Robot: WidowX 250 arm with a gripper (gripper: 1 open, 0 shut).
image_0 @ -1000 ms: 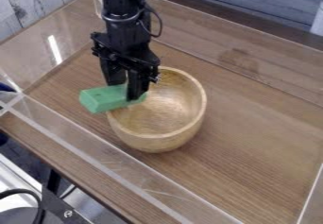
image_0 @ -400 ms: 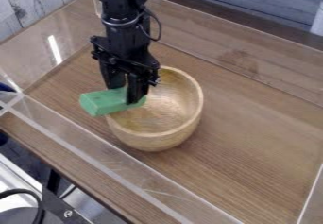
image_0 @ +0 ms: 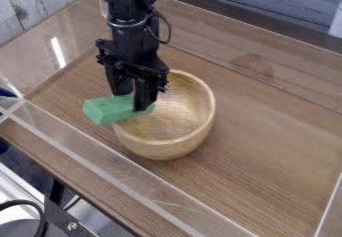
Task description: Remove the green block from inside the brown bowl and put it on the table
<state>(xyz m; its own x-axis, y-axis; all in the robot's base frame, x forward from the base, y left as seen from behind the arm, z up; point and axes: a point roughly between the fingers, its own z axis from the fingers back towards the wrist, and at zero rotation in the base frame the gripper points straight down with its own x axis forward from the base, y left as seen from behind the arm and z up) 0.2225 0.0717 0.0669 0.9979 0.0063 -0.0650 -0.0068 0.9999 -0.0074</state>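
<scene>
Brown wood-grain tabletop (image_0: 267,131), edged by low clear acrylic walls (image_0: 100,153), fills most of the frame. Left of centre, the black robot gripper (image_0: 138,90) has its fingers together around the flat bright-green rectangular block (image_0: 115,108), which juts leftward from the fingertips, over the left rim of the round light-brown wooden bowl (image_0: 171,126).

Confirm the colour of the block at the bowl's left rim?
The block is bright green, best seen in the camera view.

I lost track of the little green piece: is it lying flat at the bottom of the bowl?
No, it juts over the rim.
</scene>
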